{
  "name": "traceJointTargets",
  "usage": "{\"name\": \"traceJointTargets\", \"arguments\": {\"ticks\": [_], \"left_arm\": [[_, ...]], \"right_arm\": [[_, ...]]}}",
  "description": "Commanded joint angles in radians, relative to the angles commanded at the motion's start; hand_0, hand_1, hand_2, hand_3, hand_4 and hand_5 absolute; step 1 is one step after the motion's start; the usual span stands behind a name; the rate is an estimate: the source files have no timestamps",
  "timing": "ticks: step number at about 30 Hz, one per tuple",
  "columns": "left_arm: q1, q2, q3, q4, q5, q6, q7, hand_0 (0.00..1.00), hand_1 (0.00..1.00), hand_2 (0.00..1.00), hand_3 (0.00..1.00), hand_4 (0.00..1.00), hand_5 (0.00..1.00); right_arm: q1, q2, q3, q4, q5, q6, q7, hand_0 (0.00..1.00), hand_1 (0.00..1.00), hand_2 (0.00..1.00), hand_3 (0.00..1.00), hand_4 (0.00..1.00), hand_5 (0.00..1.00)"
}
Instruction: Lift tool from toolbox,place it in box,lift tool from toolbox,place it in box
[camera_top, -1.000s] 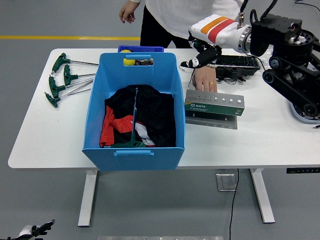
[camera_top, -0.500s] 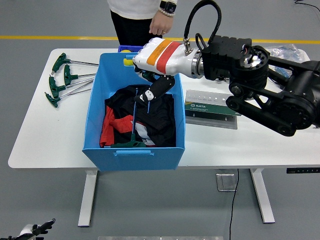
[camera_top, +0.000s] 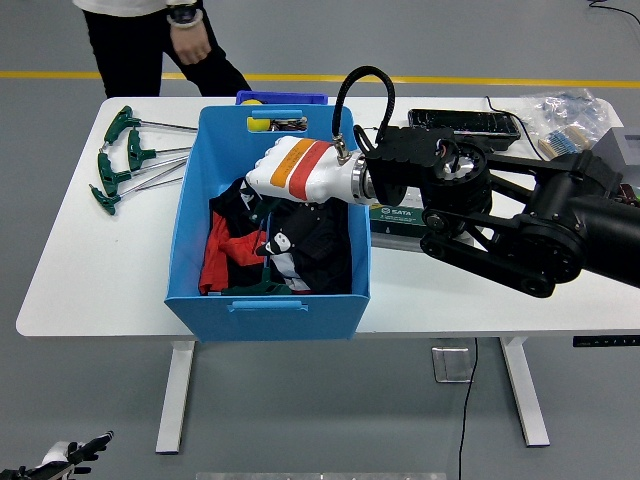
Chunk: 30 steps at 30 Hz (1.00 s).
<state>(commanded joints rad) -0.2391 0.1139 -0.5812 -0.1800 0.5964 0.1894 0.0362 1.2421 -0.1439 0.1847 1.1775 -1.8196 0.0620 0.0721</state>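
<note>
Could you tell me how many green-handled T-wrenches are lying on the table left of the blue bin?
4 green-handled T-wrenches: top, second, third, lowest. More may lie hidden inside the blue plastic bin.

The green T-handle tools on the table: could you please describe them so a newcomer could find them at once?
Start at the blue box in the middle of the white table. Left of it, at the far left corner, lie the T-handle tools, fanned on the tabletop. Their green handles and thin metal shafts set them apart.
</note>
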Motion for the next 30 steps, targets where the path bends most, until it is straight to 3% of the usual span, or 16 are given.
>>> {"name": "traceJointTargets", "arguments": {"ticks": [3, 4, 18, 25, 30], "left_arm": [[0.001, -0.001, -0.004, 0.0, 0.005, 0.0, 0.001, 0.873, 0.793, 0.777, 0.601, 0.716, 0.549], [0.002, -0.001, -0.005, 0.0, 0.007, 0.0, 0.002, 0.872, 0.793, 0.778, 0.6, 0.715, 0.55], [0.013, -0.004, -0.013, 0.0, 0.02, -0.001, 0.006, 0.873, 0.796, 0.778, 0.6, 0.714, 0.551], [0.011, -0.004, 0.007, 0.0, -0.005, -0.001, 0.001, 0.873, 0.796, 0.778, 0.599, 0.713, 0.551], [0.006, -0.005, 0.012, 0.0, -0.013, -0.002, -0.001, 0.875, 0.797, 0.777, 0.6, 0.712, 0.553]], "right_arm": [[-0.005, -0.002, -0.004, -0.009, 0.008, -0.009, -0.001, 0.666, 0.689, 0.825, 0.917, 0.893, 0.645], [-0.007, -0.002, -0.006, -0.013, 0.01, -0.012, 0.0, 0.737, 0.761, 0.921, 0.998, 0.898, 0.629], [-0.053, -0.025, 0.021, -0.022, 0.014, -0.025, 0.004, 0.766, 0.794, 0.946, 0.998, 0.915, 0.623], [-0.1, -0.071, 0.087, -0.026, 0.021, -0.034, 0.008, 0.785, 0.801, 0.943, 0.998, 0.917, 0.614], [-0.146, -0.135, 0.153, -0.013, 0.055, -0.051, 0.018, 0.8, 0.805, 0.938, 0.988, 0.923, 0.6]]}}
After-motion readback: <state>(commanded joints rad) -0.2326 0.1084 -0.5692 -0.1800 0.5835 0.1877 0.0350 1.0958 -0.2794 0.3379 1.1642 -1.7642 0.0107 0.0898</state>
